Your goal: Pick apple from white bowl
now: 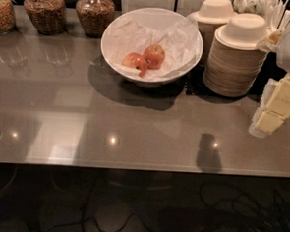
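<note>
No readable text, label or number anywhere, nor on the gripper (275, 112) at right edge.

Two apples (154, 56), small, round and red-orange with yellowish flecks, are seen lying on crumpled paper near the middle of the bowl (190, 59). The bowl, wide, glossy and white with sloping sides, is set upright at the far centre. The gripper (270, 120) is held at the right edge, well apart from them all.
</note>
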Available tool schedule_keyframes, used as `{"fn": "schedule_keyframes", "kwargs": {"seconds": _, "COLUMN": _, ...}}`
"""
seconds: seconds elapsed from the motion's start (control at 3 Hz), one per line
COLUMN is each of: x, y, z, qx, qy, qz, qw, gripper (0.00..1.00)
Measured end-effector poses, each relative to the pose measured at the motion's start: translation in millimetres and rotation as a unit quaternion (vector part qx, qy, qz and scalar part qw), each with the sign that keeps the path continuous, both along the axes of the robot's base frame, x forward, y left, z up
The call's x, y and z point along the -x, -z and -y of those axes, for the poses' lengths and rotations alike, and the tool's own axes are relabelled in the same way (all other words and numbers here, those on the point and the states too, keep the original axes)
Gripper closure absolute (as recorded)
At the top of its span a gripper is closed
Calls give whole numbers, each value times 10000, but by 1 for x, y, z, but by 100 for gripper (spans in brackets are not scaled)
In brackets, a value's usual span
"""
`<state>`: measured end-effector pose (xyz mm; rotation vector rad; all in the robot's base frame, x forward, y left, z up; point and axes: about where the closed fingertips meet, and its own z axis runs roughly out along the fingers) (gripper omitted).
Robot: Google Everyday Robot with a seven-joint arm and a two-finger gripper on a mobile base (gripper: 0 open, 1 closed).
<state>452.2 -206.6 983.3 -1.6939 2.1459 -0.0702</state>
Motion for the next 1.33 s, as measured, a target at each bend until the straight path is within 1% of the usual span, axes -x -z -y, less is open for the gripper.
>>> {"fn": "schedule_keyframes", "kwargs": {"seconds": 0.33, "x": -28, "y": -1, "z": -17, "qx": -563, "qy": -170, "qz": 436, "qw": 9973, "gripper": 0}}
{"fn": "schedule_keyframes", "kwargs": {"seconds": 0.67, "x": -68, "y": -3, "z": -41, "qx": -1064, "qy": -387, "qz": 898, "qw": 9895, "gripper": 0}}
{"fn": "schedule_keyframes", "kwargs": {"seconds": 1.0, "x": -106, "y": -10, "z": -63, "qx": -1321, "qy": -540, "qz": 1261, "qw": 9817, "gripper": 0}}
{"fn": "schedule_keyframes", "kwargs": {"seconds": 1.33, "x": -142, "y": -21, "z": -87, "qx": -1460, "qy": -701, "qz": 1549, "qw": 9746, "gripper": 0}}
